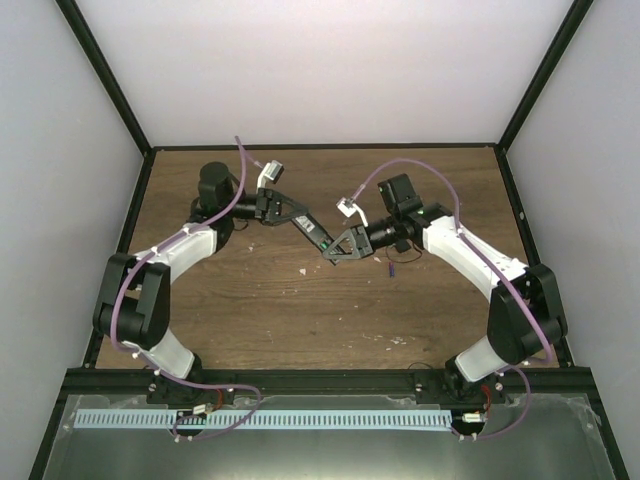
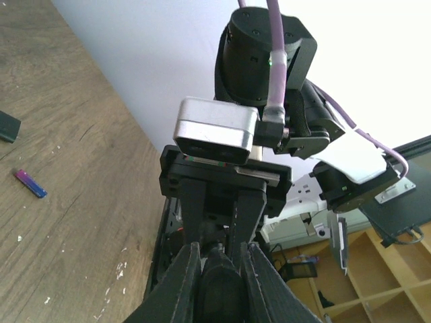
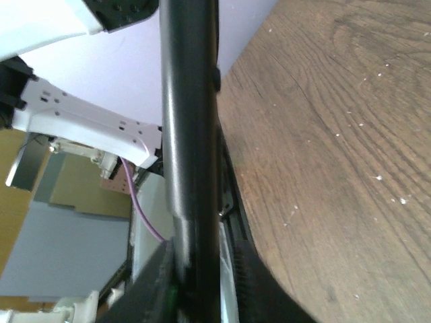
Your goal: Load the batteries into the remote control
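The black remote control [image 1: 316, 234] hangs above the table's middle, held at the far end. My left gripper [image 1: 303, 222] is shut on its far end, seen as a dark rounded end [image 2: 219, 289] between the fingers [image 2: 176, 286]. My right gripper [image 1: 330, 250] is opening around the near end; the remote [image 3: 192, 121] runs straight up from between the fingers [image 3: 252, 282], with a thin slit of light on the right side. A small green spot [image 3: 174, 291], perhaps the green battery, shows beside the left finger. The purple battery [image 1: 391, 268] lies on the table [image 2: 31, 183].
A small flat black piece [image 2: 7, 126] lies on the wood beyond the purple battery. The wooden table [image 1: 300, 320] has black frame rails [image 1: 120, 100] along its sides and white walls behind. Purple cables loop over both arms.
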`<state>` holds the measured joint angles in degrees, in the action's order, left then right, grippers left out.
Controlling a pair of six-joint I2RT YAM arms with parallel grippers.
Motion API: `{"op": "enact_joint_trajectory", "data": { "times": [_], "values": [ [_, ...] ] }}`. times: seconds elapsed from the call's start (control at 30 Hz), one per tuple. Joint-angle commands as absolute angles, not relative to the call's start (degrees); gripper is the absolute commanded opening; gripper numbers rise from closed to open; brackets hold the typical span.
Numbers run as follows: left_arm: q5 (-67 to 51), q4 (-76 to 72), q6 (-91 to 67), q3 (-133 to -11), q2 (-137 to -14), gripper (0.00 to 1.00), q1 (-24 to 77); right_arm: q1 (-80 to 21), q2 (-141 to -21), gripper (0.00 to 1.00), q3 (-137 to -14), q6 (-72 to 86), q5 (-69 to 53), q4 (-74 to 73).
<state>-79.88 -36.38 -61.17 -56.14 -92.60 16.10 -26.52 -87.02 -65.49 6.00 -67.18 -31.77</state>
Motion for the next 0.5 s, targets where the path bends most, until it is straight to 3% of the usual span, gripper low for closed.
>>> {"op": "enact_joint_trajectory", "data": {
  "times": [0.0, 0.07, 0.2, 0.47],
  "values": [
    [-77.8, -27.7, -53.4, -58.7, -90.0, 0.0, 14.1, -25.2, -85.0, 0.27, -64.6, 4.9, -61.5, -34.9],
    [-76.4, -16.1, -44.9, -60.4, -89.5, 0.0, 13.7, -24.2, -83.7, 0.38, -65.1, 4.8, -58.4, -34.9],
    [-73.3, 0.2, -32.4, -62.9, -89.2, 0.0, 13.2, -21.9, -80.8, 0.43, -65.5, 3.8, -53.5, -35.1],
    [-68.5, -8.2, -38.3, -54.7, -88.4, 0.0, 11.1, -20.8, -77.2, 0.4, -63.8, 4.2, -29.7, -39.0]
  ]
}}
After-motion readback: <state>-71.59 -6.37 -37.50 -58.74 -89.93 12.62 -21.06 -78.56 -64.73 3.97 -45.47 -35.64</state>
